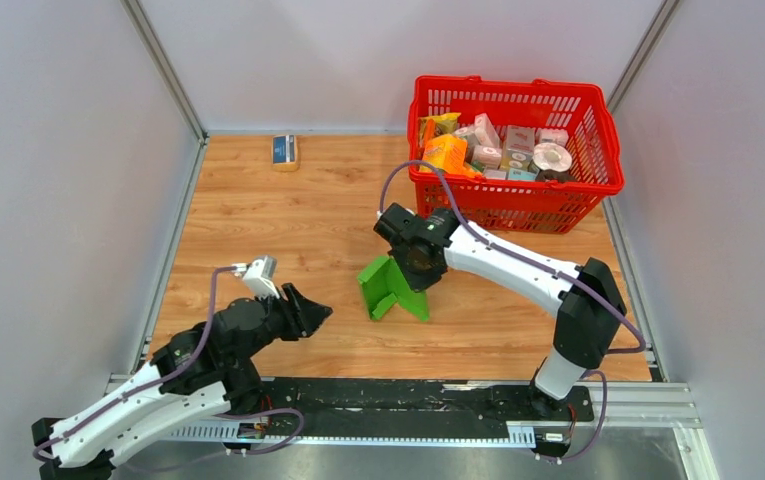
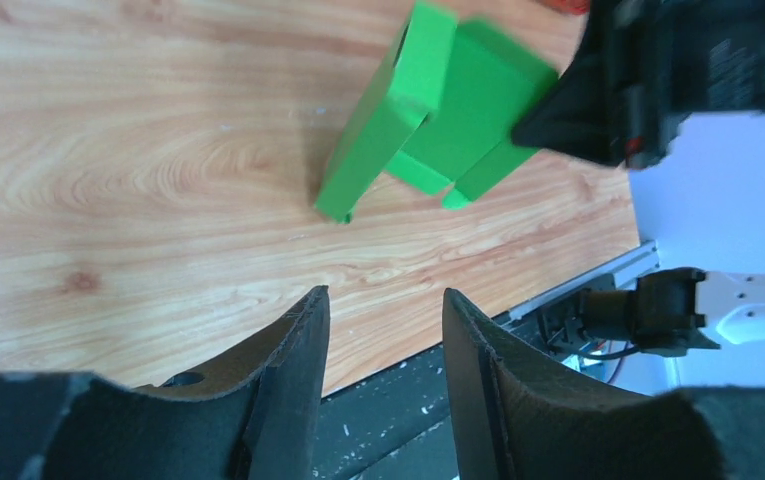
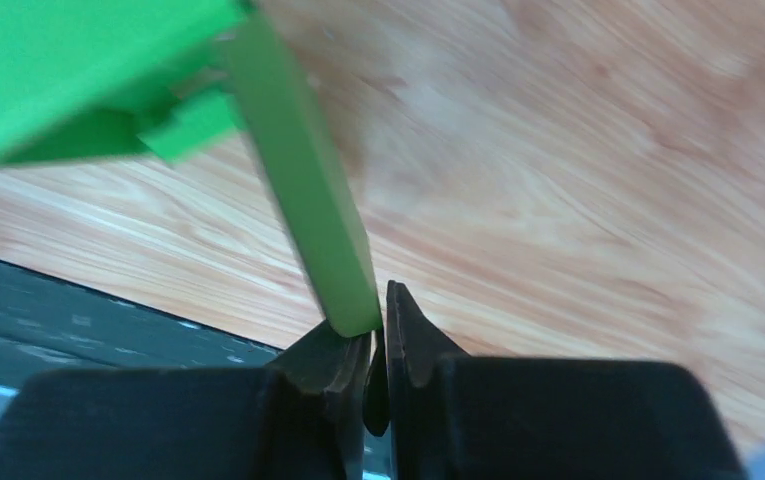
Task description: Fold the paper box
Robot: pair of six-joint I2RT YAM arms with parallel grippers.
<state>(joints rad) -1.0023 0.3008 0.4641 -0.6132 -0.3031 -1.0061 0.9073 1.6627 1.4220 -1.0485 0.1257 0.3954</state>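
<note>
- Two end effectors are in view, and we begin with the right end effector [image 3: 376, 322]: its jaws are almost together and they pinch the end of one flap of the paper box [image 3: 303, 210].
- From these fingertips the pinched flap runs nearly straight out and upward. The rest of the green blank spreads toward the upper left of the right wrist view.
- In the top view the right end effector [image 1: 420, 265] sits on the far right part of the paper box [image 1: 388, 290]. The box stands half raised near the middle of the desk [image 1: 258, 220].
- The right arm reaches from its base toward the left, with the wrist bent down onto the box.
- The left end effector [image 1: 320, 312] is about half open and holds nothing. It is near the box on its left side, apart from it, and points toward it.
- In the left wrist view the box [image 2: 438, 100] lies ahead of the left end effector [image 2: 386, 310], a little to the right, with its long panel on a diagonal.
- We judge that the right arm is the nearer one, as it already touches the box. The coming fold probably depends on the left end effector approaching the free panel from the left.
</note>
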